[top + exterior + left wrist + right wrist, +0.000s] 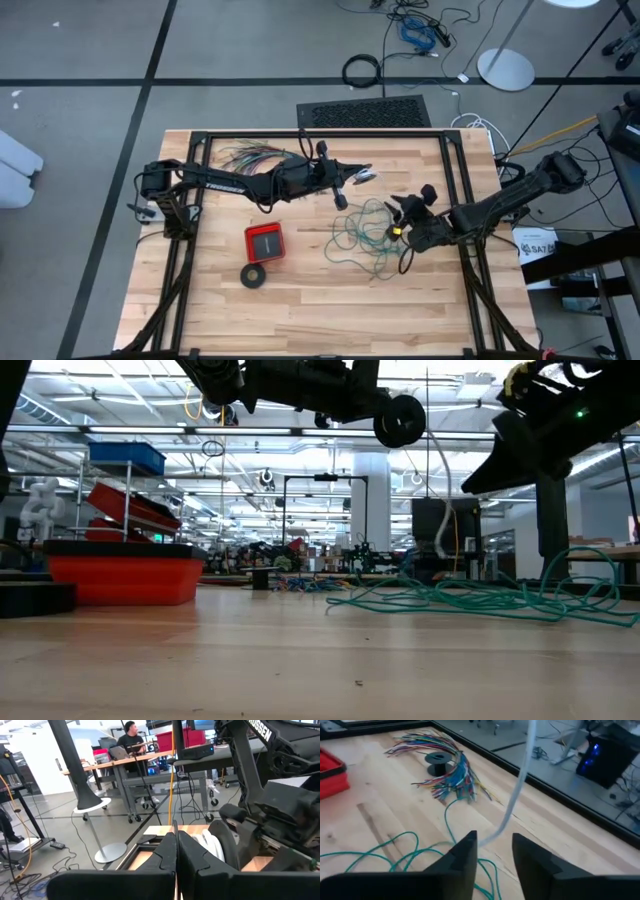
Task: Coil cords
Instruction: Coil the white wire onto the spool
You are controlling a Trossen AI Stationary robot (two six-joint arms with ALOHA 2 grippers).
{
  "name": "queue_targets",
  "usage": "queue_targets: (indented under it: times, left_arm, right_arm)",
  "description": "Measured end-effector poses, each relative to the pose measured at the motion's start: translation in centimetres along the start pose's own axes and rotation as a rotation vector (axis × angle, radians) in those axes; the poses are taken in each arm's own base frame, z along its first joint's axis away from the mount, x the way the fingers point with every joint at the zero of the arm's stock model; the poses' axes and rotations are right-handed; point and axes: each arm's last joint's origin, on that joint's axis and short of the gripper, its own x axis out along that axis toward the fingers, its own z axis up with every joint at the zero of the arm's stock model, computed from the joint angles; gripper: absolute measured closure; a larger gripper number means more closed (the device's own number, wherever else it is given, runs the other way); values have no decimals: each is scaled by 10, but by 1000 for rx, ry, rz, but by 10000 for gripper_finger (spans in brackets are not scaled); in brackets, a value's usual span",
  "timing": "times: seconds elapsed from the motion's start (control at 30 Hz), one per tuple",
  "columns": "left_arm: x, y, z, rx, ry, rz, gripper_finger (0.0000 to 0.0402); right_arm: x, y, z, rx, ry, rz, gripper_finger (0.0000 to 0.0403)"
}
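- Below the right gripper (492, 852), jaws parted with a white cord (517, 790) between them, the green wire (362, 235) sprawls toward the table's middle.
- Left gripper (176, 855) is closed, raised, farther off.

Legible lettering limited to two places. White capitals "ROSSEN", cut off by the frame's top edge, on the dark robot arm link (260, 740) at upper right of the left wrist view. Black characters reading roughly "SAT" on a white label or box (537, 243) beside the table, right edge of the high view; remainder too small to read. White lettering along the left arm's dark forearm (225, 183) in the high view, illegible.
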Motion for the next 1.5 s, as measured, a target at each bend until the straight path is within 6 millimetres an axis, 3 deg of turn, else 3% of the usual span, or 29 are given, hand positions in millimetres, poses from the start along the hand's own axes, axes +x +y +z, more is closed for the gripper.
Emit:
queue_targets:
  times: [0.27, 0.47, 0.6, 0.77, 0.97, 1.3, 1.5]
  left_arm:
    - [0, 0, 0, 0, 0, 0, 401]
    - [0, -1, 0, 0, -1, -1, 401]
    - [0, -1, 1, 1, -4, -12, 401]
    - [0, -1, 1, 1, -5, -12, 401]
    - [0, -1, 1, 0, -8, -12, 401]
    - [-1, -2, 2, -1, -11, -18, 401]
    - [-1, -2, 2, -1, -11, -18, 401]
  right_arm:
    - [-3, -2, -2, -86, -31, -35, 246]
    - [6, -13, -33, -120, -91, -116, 246]
    - [10, -15, -48, -53, -159, -36, 253]
    - [11, -17, -43, -43, -267, 71, 263]
    - [23, -23, -39, -29, -239, 146, 273]
    - [37, -34, -32, 18, -241, 80, 280]
    - [40, -36, -30, 22, -234, 126, 319]
